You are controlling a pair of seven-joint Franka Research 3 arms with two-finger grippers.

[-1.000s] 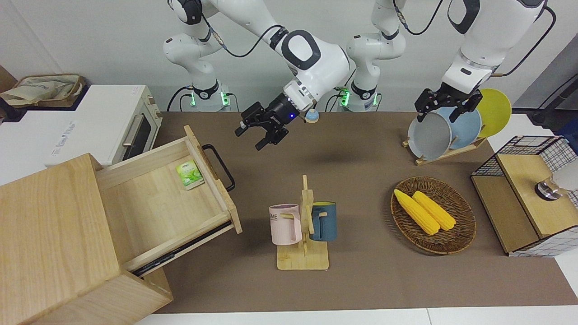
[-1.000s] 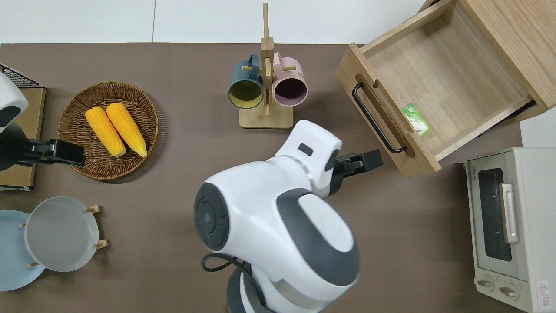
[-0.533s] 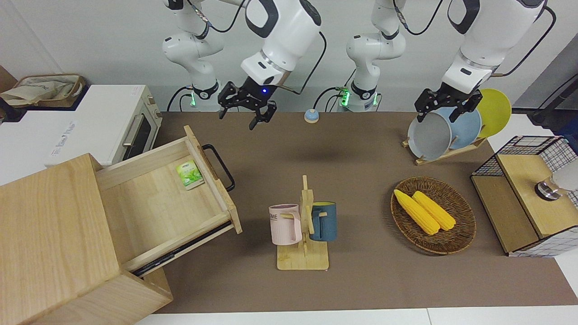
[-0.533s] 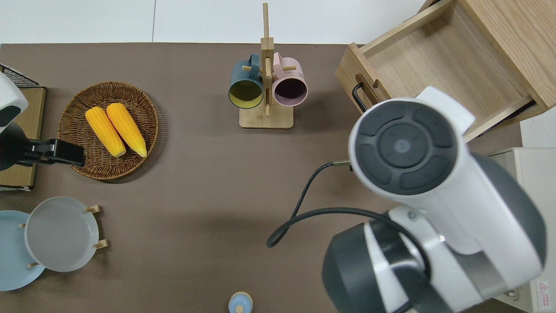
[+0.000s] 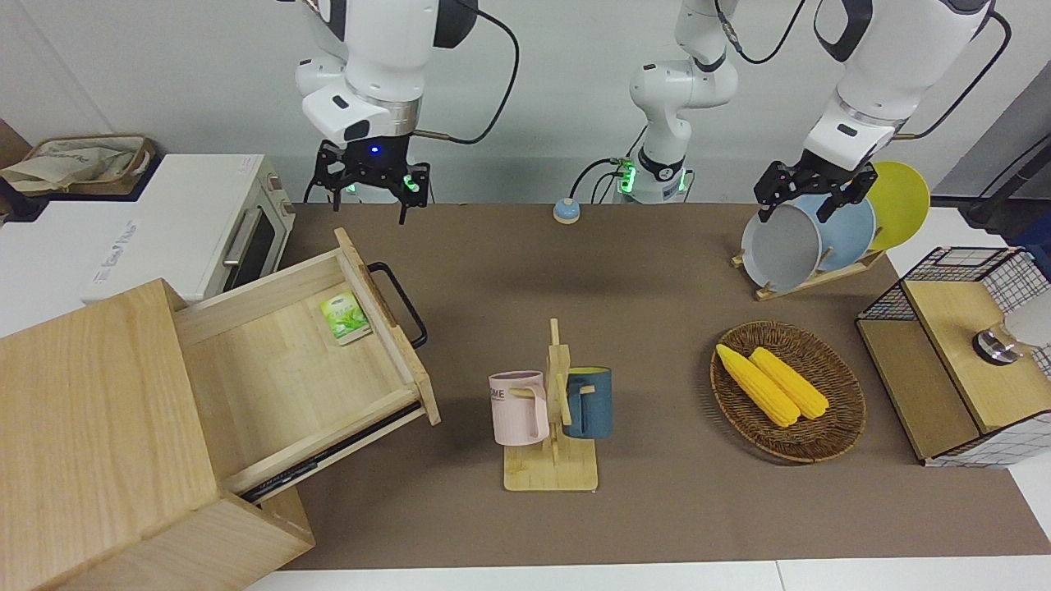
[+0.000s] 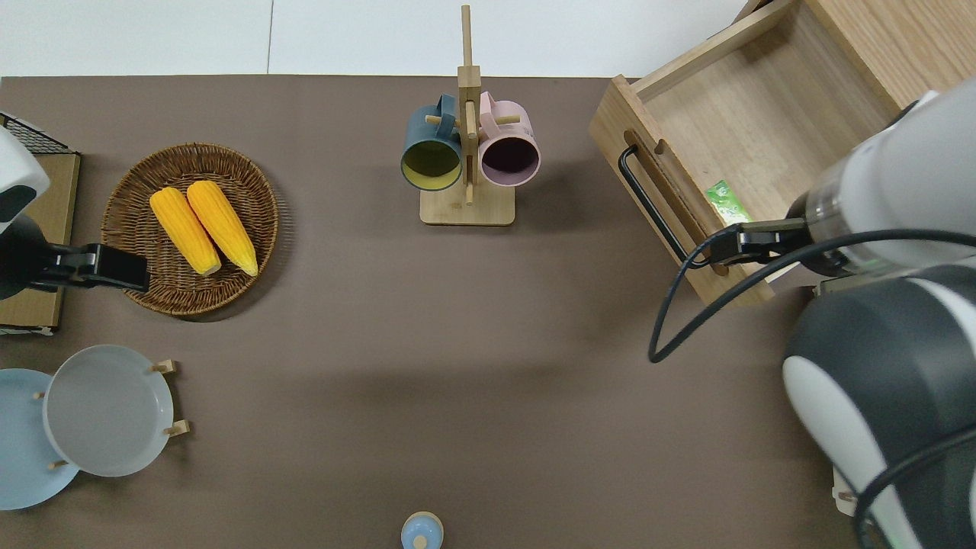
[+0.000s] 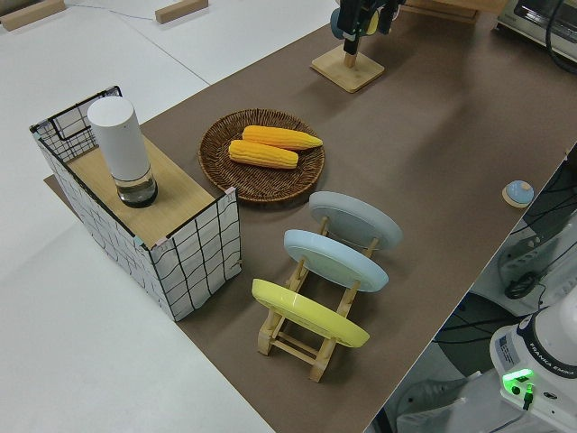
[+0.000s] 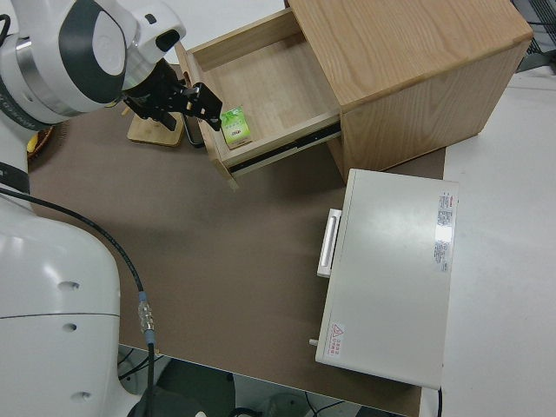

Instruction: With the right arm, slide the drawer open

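The light-wood drawer (image 5: 287,369) stands pulled far out of the big pale wooden box (image 5: 90,427). Its black bar handle (image 5: 402,304) faces the middle of the table. A small green packet (image 5: 345,316) lies inside, close to the drawer's front board. My right gripper (image 5: 369,197), blue light on its wrist, hangs open and empty in the air, well apart from the handle. The overhead view shows it at the end of the arm, which covers the drawer's corner (image 6: 755,130). The right side view shows the right gripper (image 8: 193,102) with its fingers spread. My left arm is parked, its gripper (image 5: 809,193) open.
A white toaster oven (image 5: 164,226) stands beside the wooden box, nearer to the robots. Mid-table is a mug rack (image 5: 552,410) with two mugs. Toward the left arm's end are a basket of corn (image 5: 788,390), a plate rack (image 5: 813,238) and a wire-grid box (image 5: 961,353).
My right arm has swung back from beside the drawer handle toward its base and risen, gripper open throughout. The drawer stays open where it was. The left arm has not moved.
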